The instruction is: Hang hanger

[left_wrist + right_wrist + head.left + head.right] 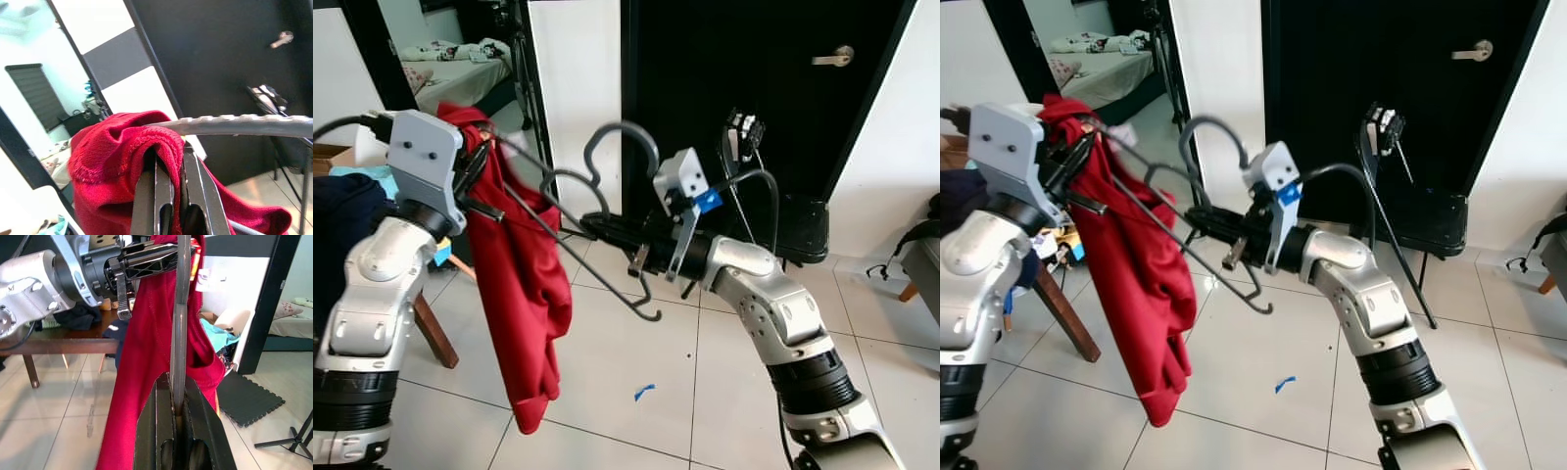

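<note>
Left gripper (478,166): we see it raised on the robot's left side, at the upper end of the red garment. In the left wrist view its two black fingers (198,191) are pressed together on a fold of the red cloth, with almost no gap between them.

Right gripper (597,227): we see it stretched forward in the middle, pointing toward the left gripper. In the right wrist view its fingers (200,426) are closed on the thin grey bar of the hanger, which runs straight out between them.

Hanger (570,217): it is a dark grey wire hanger, held in the air between the two arms. Its hook curves upward above the right gripper, in front of the black door. One arm of it goes into the red garment near the left gripper; the other end bends down below the right gripper.

Red garment (521,294): it hangs down from the left gripper, loose, with its lower end above the tiled floor (607,382).

Black door (773,108): it stands behind the hanger, closed, with a silver handle.

Wooden table (58,345): it is beside the left arm, with dark and blue clothes on it.
</note>
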`<state>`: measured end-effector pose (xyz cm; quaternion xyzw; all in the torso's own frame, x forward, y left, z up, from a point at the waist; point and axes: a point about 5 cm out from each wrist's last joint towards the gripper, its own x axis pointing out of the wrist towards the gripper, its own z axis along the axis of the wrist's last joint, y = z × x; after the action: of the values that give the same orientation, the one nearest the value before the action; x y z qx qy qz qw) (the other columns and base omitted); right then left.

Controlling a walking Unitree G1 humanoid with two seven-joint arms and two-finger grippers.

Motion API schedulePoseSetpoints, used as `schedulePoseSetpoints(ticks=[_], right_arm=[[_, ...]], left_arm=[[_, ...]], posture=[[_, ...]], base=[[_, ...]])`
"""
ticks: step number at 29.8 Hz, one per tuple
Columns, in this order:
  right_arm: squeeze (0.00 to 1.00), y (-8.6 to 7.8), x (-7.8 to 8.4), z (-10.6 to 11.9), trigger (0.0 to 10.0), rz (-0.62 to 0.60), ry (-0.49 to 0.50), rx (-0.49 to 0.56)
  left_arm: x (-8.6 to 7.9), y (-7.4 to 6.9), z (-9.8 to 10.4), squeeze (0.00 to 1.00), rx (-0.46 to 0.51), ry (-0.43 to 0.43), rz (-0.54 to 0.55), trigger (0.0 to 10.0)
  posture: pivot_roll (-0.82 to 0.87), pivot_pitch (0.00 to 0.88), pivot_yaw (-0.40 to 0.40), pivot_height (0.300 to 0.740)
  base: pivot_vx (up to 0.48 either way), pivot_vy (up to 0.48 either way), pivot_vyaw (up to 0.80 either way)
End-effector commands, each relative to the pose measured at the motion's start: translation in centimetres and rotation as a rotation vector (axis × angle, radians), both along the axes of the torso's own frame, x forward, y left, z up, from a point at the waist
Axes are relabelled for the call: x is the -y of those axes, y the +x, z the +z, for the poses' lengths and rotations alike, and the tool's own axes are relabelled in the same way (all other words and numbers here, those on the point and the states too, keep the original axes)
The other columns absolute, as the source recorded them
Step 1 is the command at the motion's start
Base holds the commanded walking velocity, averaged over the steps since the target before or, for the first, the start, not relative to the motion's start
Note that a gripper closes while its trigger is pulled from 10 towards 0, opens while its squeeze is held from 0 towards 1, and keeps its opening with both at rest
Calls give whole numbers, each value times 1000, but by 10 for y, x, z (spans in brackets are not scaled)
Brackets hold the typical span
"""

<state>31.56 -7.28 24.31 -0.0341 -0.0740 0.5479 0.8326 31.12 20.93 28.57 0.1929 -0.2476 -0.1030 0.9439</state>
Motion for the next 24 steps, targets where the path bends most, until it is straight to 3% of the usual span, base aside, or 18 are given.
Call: schedulePoseSetpoints(ticks=[1,4,6,7,8,10,11,13,17,24], right_arm=[[0,-3,-6,-3,10000,32,-39,2],[0,0,-6,-9,10000,19,-81,4],[0,0,-6,-9,10000,19,-81,4],[0,1,-6,-10,10000,11,-89,3],[0,1,-6,-10,10000,11,-89,3],[0,7,-7,-11,10000,-21,-90,-6],[0,7,-7,-11,10000,-21,-90,-6],[0,11,-8,-12,10000,-48,-82,-16],[0,14,-9,-12,10000,-72,-65,-26],[0,20,-8,-10,10000,-118,-29,-40]], left_arm=[[4,-6,17,0,64,30,-28,0],[23,-14,21,0,28,54,-210,0],[23,-14,21,0,28,54,-210,0],[30,-19,20,0,3,63,-283,0],[30,-19,20,0,3,63,-283,0],[44,-31,15,0,-78,125,-444,0],[44,-31,15,0,-78,125,-444,0],[49,-42,5,0,-172,191,-544,0],[46,-49,-3,0,-244,225,-582,0],[38,-53,0,0,-268,224,-561,0]], posture=[[3,0,16,740],[12,0,8,740],[12,0,8,740],[12,0,8,740],[12,0,8,740],[20,0,4,740],[20,0,4,740],[27,0,0,740],[29,0,-2,740],[29,0,-2,740]], base=[[0,0,0],[0,0,0],[0,0,0],[0,0,0],[0,0,0],[0,0,0],[0,0,0],[0,0,0],[0,0,0],[0,0,0]])
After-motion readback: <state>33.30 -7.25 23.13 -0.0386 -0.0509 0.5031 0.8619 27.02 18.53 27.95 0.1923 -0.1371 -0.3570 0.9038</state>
